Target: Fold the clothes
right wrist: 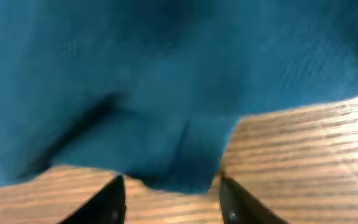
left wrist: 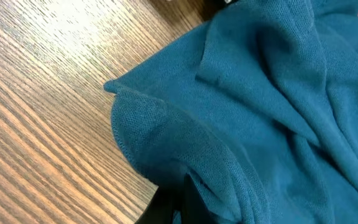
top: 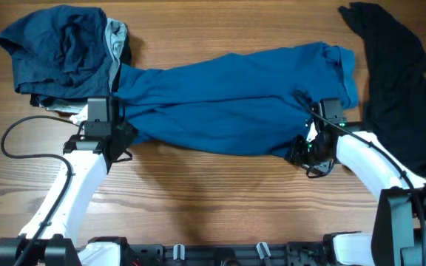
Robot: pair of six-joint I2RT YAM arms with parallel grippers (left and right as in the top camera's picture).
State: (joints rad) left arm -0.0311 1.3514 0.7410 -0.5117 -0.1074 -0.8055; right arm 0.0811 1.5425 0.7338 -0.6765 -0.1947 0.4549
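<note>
A blue shirt lies crumpled lengthwise across the middle of the wooden table. My left gripper is at its lower left edge. In the left wrist view the shirt bunches over the dark jaws, which look shut on its fabric. My right gripper is at the shirt's lower right edge. In the right wrist view its two fingers are spread open on the table, with a corner of the shirt lying between the tips.
A pile of dark blue and grey clothes sits at the back left, touching the shirt. A black garment lies along the right side. Bare wood table lies in front of the shirt.
</note>
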